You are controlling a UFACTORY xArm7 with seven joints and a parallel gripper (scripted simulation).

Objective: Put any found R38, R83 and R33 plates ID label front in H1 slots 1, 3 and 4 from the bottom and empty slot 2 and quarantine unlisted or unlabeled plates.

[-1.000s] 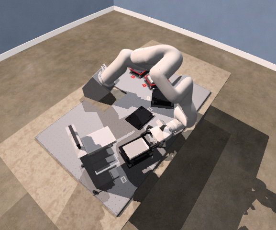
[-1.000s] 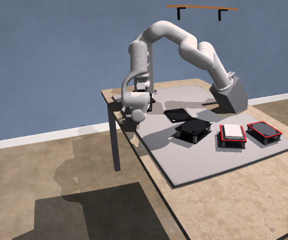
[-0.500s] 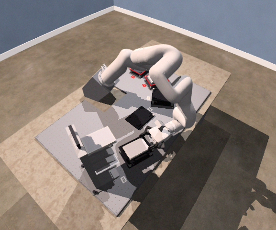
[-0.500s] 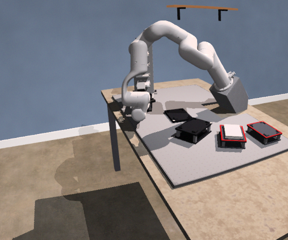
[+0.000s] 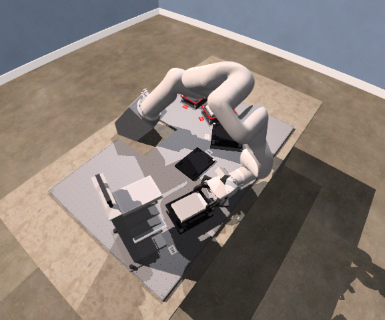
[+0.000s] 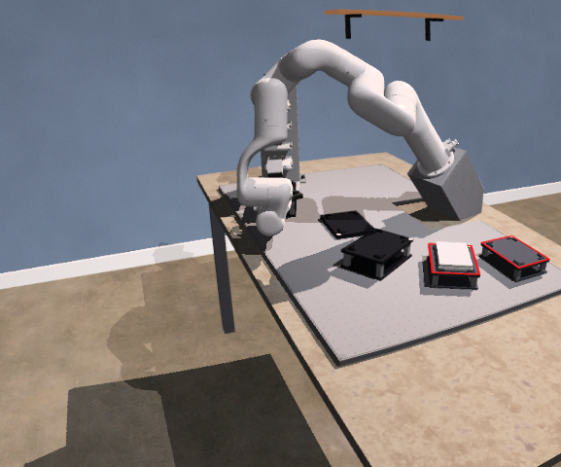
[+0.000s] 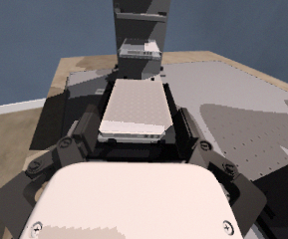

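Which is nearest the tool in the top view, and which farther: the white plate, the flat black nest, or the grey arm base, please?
1. White plate on its black nest, straight before the open tool.
2. Flat black nest, mid-deck.
3. Grey arm base, far corner.

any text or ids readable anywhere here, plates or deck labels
No text can be read in any view.
Deck labels: marks too small to read.
Red tags by the red-rimmed nests: blurred.
White plate between the open claw fingers: near end shows no legible ID.
Plate in the hotel: front blurred.
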